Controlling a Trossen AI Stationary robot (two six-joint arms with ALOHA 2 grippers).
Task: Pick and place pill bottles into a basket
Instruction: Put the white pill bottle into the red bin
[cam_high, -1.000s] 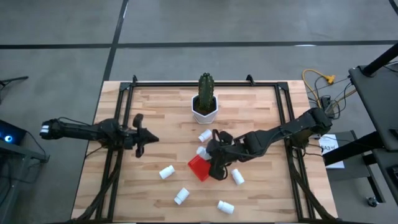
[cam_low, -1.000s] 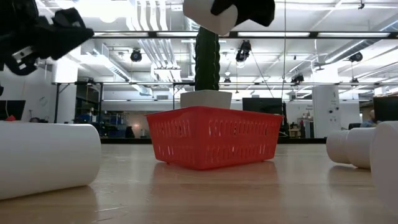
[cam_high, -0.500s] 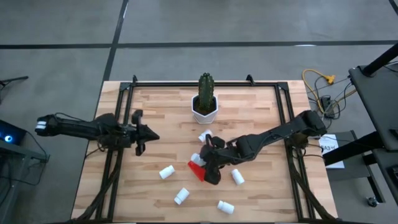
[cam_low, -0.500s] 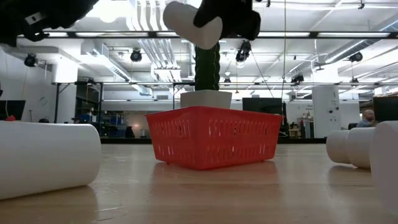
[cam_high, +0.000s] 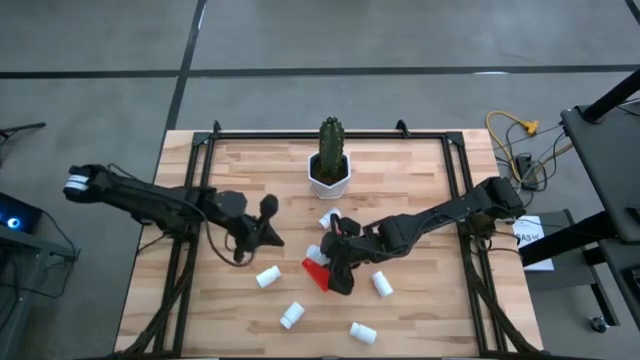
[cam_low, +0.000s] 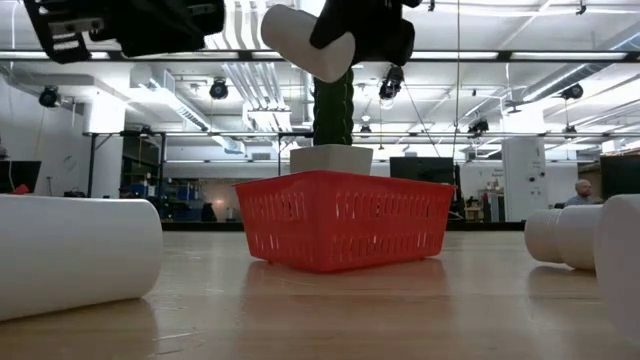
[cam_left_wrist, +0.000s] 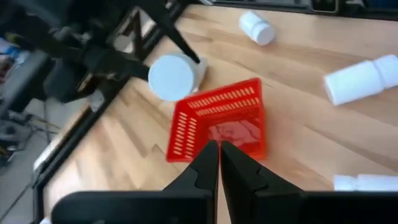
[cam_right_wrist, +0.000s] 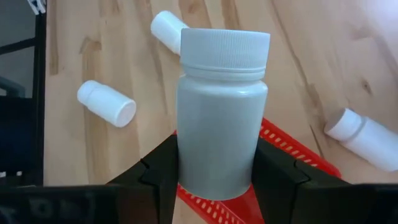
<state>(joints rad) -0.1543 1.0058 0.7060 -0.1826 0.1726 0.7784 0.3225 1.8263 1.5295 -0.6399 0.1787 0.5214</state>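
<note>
Right gripper (cam_right_wrist: 217, 177) clamps a pill bottle (cam_right_wrist: 222, 112) above the basket (cam_high: 318, 272); left gripper (cam_left_wrist: 219, 163), fingers together, hovers at the basket's ten o'clock.

You get bright, even light from the ceiling strip lamps (cam_low: 245, 30); soft shadows on the pale wooden table (cam_high: 400, 190), and near white cylindrical bottles (cam_low: 75, 255) blur.

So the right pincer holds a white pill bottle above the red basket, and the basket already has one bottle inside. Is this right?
Not quite. The right pincer does hold a white pill bottle above the red basket, but the left wrist view looks down into the basket and shows its inside empty: no bottle is in it yet.
</note>
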